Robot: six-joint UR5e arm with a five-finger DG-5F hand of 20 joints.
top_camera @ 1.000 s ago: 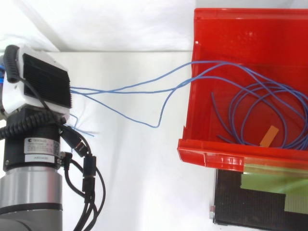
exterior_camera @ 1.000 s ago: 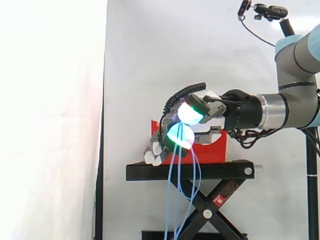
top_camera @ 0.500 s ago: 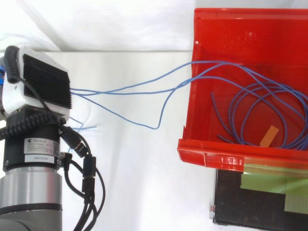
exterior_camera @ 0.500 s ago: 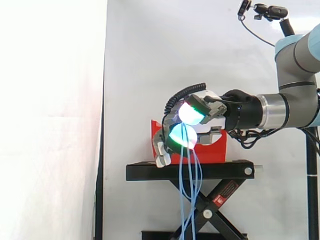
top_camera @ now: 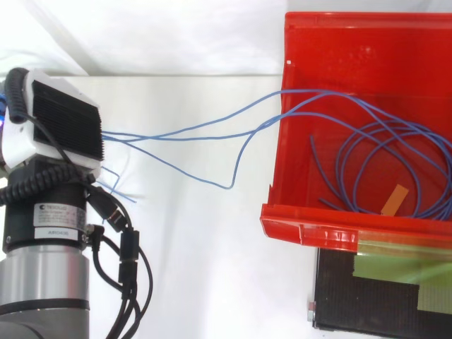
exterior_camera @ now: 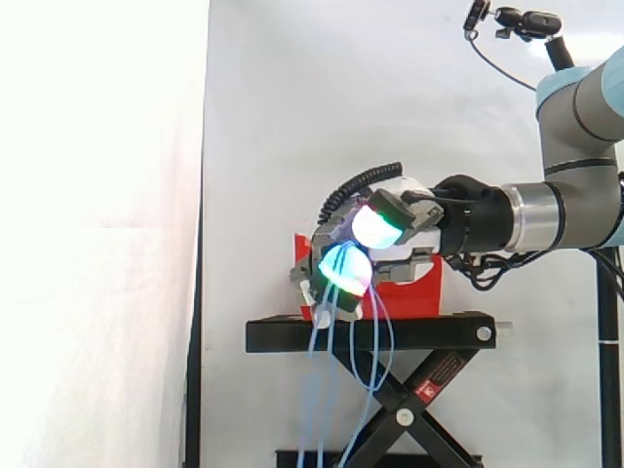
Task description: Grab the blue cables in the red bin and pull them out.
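Blue cables — in curled hand, horizontal

Robot lab rig: black scissor-lift stand w/ red bin on top, white curtain behind it, cam mounted above-right.

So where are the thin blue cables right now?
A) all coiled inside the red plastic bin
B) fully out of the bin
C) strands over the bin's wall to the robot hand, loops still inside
C: the thin blue cables run from the robot hand into the red plastic bin, where loops lie.
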